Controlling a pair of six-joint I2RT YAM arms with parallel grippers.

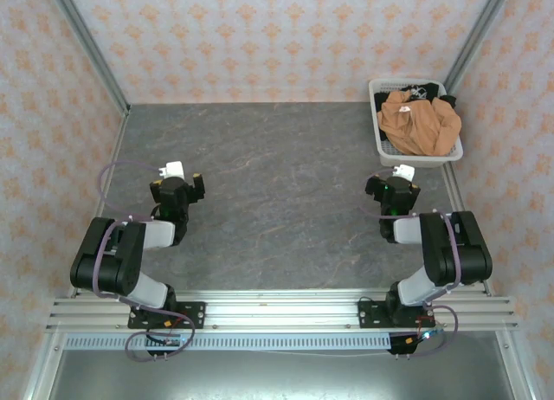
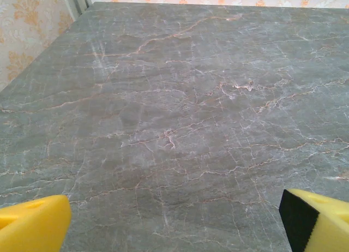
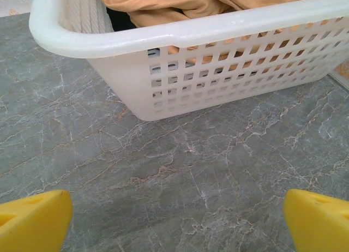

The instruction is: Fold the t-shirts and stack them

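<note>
- Wallpapered walls [image 1: 260,36], orange pattern on cream, close three sides; metal posts [image 1: 86,43] stand in the far corners.
- Grey marbled table [image 1: 286,201] spreads before me.
- White mesh basket [image 1: 419,161] sits at its far right corner.
- Orange t-shirt [image 1: 420,123] lies crumpled inside, over a black t-shirt [image 1: 426,92].
- My left gripper [image 2: 174,230] gapes wide, released, over the table.
- My right gripper [image 3: 177,222] gapes likewise, near the basket.

basket [image 1: 382,145] blocks far right; table [image 1: 277,201] seemingly open.
</note>
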